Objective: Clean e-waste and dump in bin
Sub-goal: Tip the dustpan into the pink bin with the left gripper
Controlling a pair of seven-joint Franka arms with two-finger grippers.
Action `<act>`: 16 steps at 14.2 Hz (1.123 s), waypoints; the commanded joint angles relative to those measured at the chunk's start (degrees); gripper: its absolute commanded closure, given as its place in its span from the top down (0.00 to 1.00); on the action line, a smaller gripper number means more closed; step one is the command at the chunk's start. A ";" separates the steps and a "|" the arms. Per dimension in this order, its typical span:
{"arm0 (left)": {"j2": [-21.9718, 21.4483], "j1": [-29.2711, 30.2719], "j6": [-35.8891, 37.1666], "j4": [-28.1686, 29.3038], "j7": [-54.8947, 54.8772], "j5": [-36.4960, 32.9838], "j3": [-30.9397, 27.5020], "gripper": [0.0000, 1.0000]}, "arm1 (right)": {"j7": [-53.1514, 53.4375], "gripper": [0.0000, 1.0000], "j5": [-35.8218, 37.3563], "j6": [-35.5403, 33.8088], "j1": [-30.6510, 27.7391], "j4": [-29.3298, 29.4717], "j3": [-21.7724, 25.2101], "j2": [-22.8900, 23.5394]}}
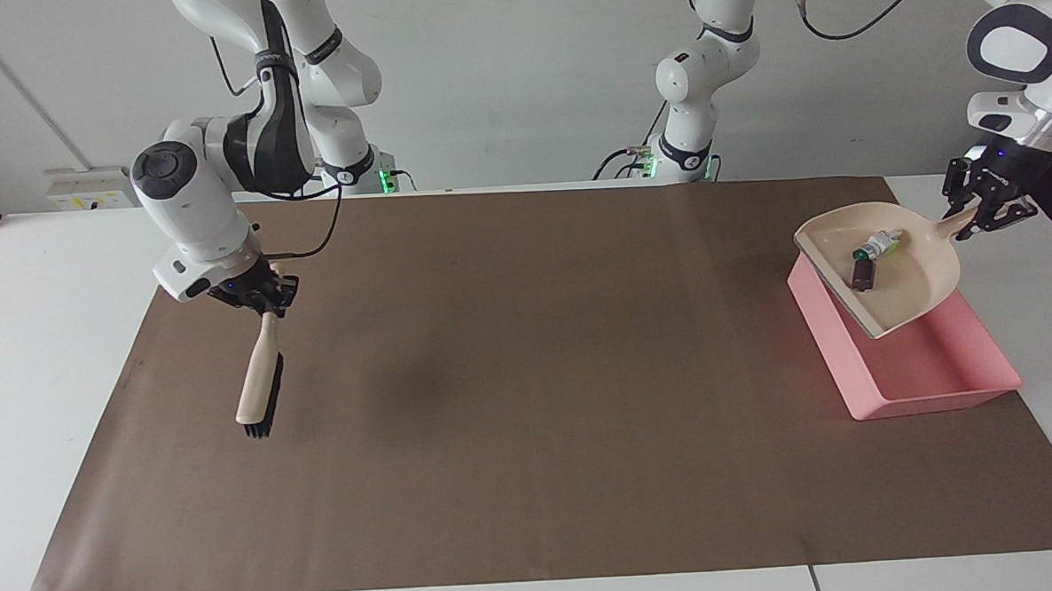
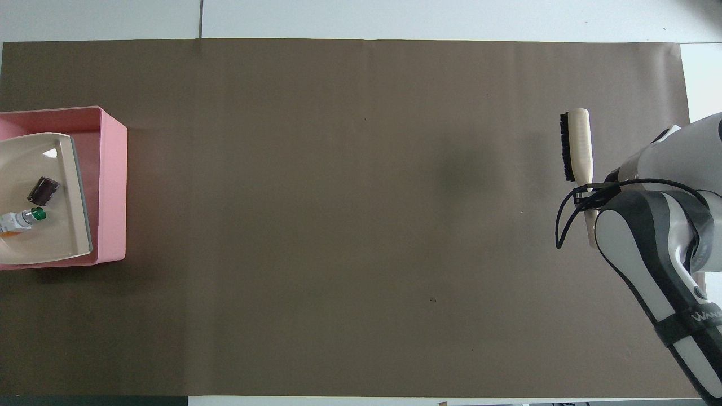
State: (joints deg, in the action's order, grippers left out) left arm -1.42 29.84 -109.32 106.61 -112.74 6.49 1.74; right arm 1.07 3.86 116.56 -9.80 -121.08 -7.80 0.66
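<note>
My left gripper [image 1: 984,213] is shut on the handle of the beige dustpan [image 1: 907,270] and holds it raised over the pink bin [image 1: 929,376], lip tilted slightly down. Both bits of e-waste lie in the pan: the white-and-green cylinder [image 1: 875,246] and the dark block [image 1: 861,273]. In the overhead view the dustpan [image 2: 51,237] covers most of the bin [image 2: 113,186], with the cylinder [image 2: 22,218] and the block [image 2: 42,190] in it; the left gripper is out of that view. My right gripper [image 1: 264,296] is shut on the brush [image 1: 259,383].
A brown paper mat [image 1: 531,402] covers the table; bare white table [image 1: 55,289] shows at both ends. The brush [image 2: 576,144] hangs bristles down over the mat at the right arm's end, below the right gripper [image 2: 586,194].
</note>
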 commanded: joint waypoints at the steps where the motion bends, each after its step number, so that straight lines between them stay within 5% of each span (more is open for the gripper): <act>1: 1.85 3.98 3.93 -5.96 -3.44 2.82 0.64 0.00 | -0.45 0.00 1.15 3.32 -0.74 -3.19 -0.64 -1.01; 6: 8.18 4.43 6.93 -17.39 -4.85 -0.41 0.02 0.00 | -0.19 0.00 0.98 8.85 -1.62 -9.86 -0.73 -3.11; 16: 10.65 -0.02 5.26 -22.15 -4.33 -16.92 0.46 0.00 | -1.24 0.00 0.27 6.75 -4.35 -14.80 -0.64 -5.85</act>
State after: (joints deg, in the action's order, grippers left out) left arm 8.37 33.31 -104.89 87.01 -117.08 -5.73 2.26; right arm 0.93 3.92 123.23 -13.21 -134.53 -7.83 -3.39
